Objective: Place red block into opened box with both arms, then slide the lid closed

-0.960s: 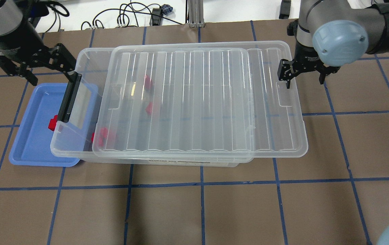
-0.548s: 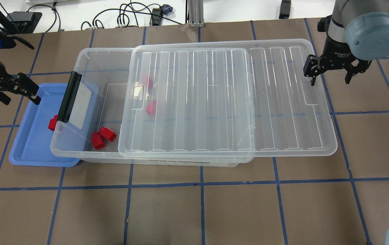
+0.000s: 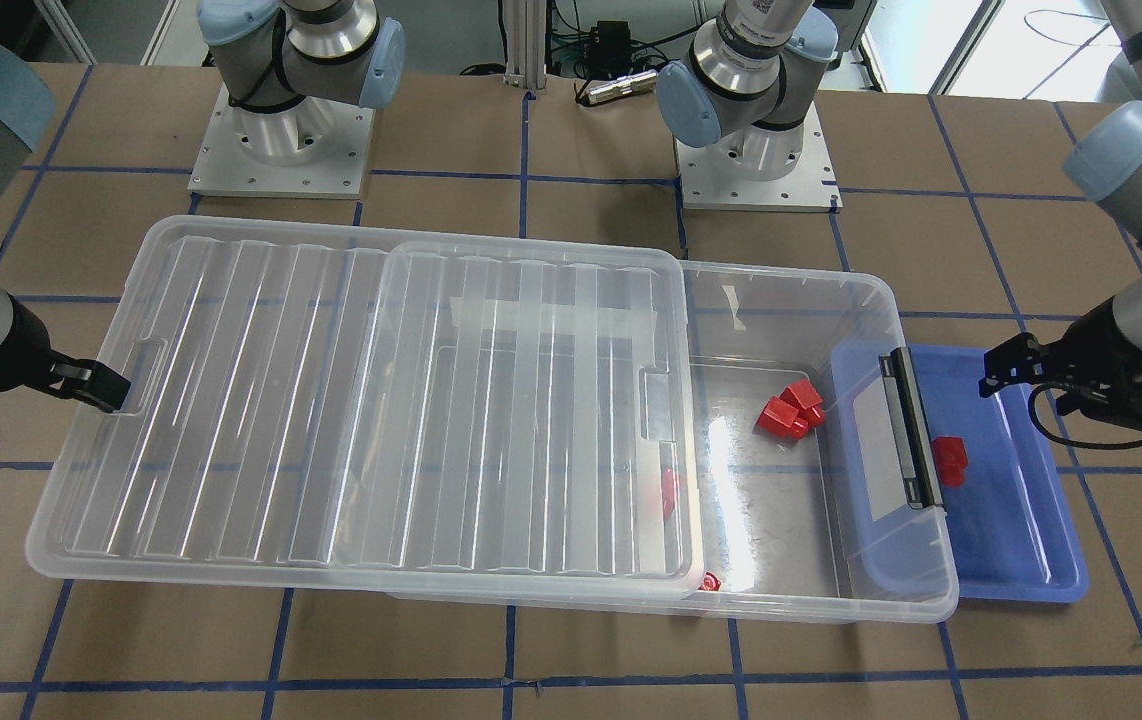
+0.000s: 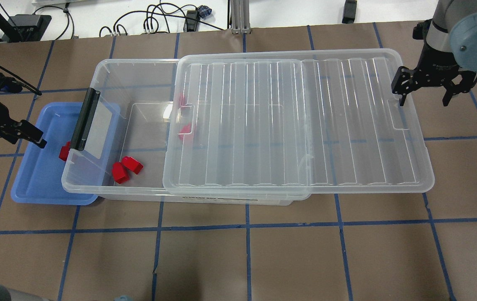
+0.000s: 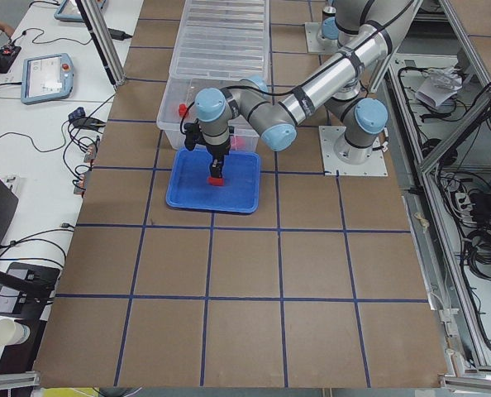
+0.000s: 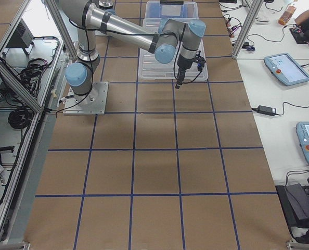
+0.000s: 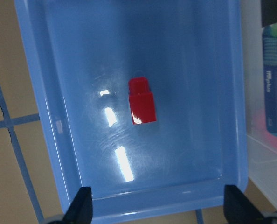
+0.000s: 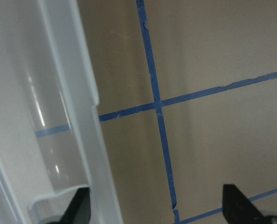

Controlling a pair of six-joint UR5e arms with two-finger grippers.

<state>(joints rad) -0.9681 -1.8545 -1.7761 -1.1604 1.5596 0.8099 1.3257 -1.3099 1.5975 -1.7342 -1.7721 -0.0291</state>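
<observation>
Likely light, stiff and slick, the block [image 7: 142, 103] suits a pinch across its wider flat sides; the left gripper [image 7: 159, 207] hovers above it, wide open and empty.

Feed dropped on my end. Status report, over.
Left end effector open above red block in tray. Right end effector open, one finger at lid handle recess; box part uncovered. Latch end overhangs tray beside block.

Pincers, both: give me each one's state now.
Left pincer: open, empty, above the red block.
Right pincer: open, one finger at the lid's end.
</observation>
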